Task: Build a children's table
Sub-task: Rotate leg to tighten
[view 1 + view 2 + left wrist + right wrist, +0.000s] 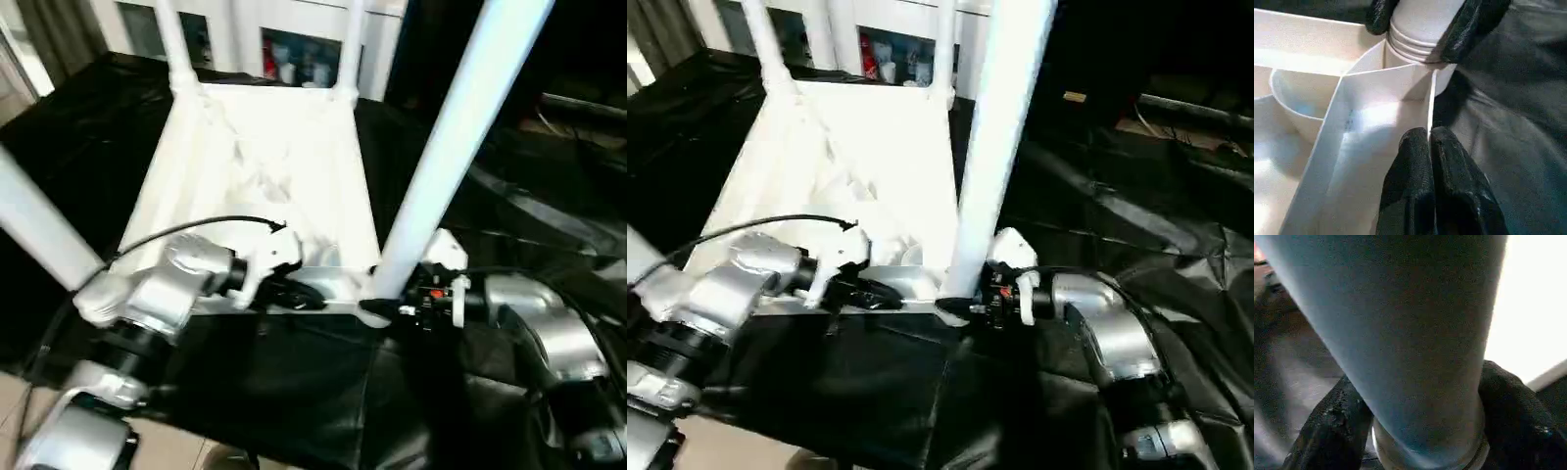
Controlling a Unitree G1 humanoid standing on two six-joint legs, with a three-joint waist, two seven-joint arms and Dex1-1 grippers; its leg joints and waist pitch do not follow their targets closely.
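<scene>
both silver forearms reach forward and turn in toward each other. the left gripper [1430, 147] has its two black fingers pressed together, pinching a thin white edge between them. the right gripper [1420, 431] comes in from the right side with its fingers [1327, 431] spread round the base of a white tube, one on each side, touching it

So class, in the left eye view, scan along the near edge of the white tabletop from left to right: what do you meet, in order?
Near-left leg → left forearm → left gripper, pinching the tabletop rim → near-right leg in its corner socket → right gripper at that leg's base → right forearm.
</scene>
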